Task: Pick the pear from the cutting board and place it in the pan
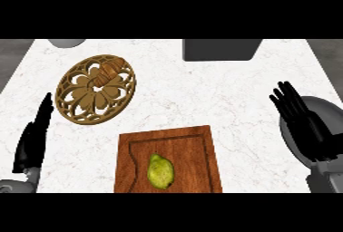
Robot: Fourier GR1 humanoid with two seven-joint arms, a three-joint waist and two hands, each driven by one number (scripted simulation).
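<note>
From above, the counter [201, 90] is white marble with faint grey veins. Near the bottom edge lies a dark reddish wooden cutting board [194, 149], rectangular, with a shallow groove running inside its border. On it rests the pear [160, 171], yellow-green and slightly mottled, narrow end pointing away, in the board's lower middle. Up and to the left sits a round wooden trivet [95, 89] carved in an openwork flower pattern, with a brownish, bread-like item [107, 71] on its far rim. A dark grey rectangular object [221, 50] sits at the far edge. At the right, the pan [328, 108] shows as a dark round shape, partly hidden behind the right hand [305, 124], whose black fingers are straight and spread, grasping nothing, well apart from the pear. The left hand [35, 133] stands edge-on at the left side, fingers straight, also empty.
</note>
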